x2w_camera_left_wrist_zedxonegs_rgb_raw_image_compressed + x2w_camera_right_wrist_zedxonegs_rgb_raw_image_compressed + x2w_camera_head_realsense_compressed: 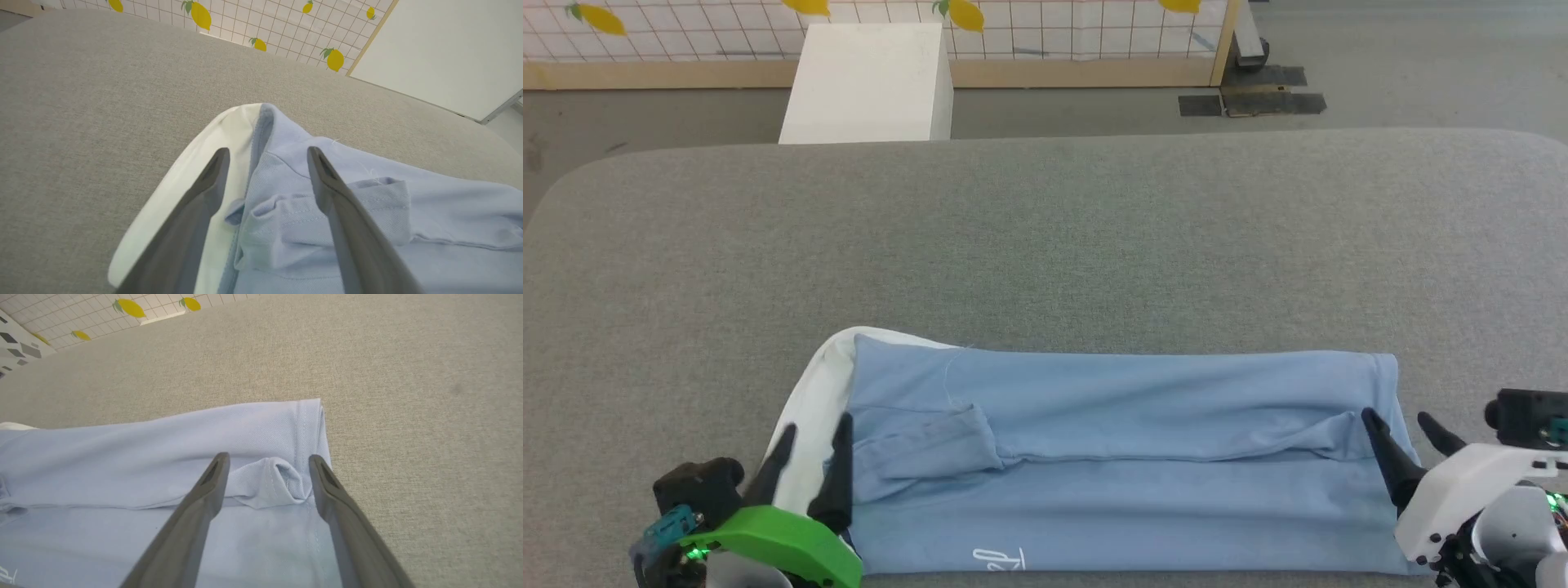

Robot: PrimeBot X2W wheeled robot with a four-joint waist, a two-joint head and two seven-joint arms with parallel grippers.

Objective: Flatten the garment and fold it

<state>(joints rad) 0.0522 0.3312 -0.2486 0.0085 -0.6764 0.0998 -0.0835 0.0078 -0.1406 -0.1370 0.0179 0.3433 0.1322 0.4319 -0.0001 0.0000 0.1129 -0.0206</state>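
The light blue polo shirt (1111, 457) lies folded lengthwise into a long band near the front edge of the grey fabric-covered bench (1045, 245), with its white collar (809, 400) at the robot's left end, its hem (310, 428) at the right end, and a small white script logo (999, 560) on the near edge. The left claw (815, 425) stands spread over the collar end, one finger above white collar and the other above blue knit, gripping nothing. The right claw (1396, 416) stands likewise spread at the hem end, its fingers either side of a small bunched fold (282, 477), holding nothing.
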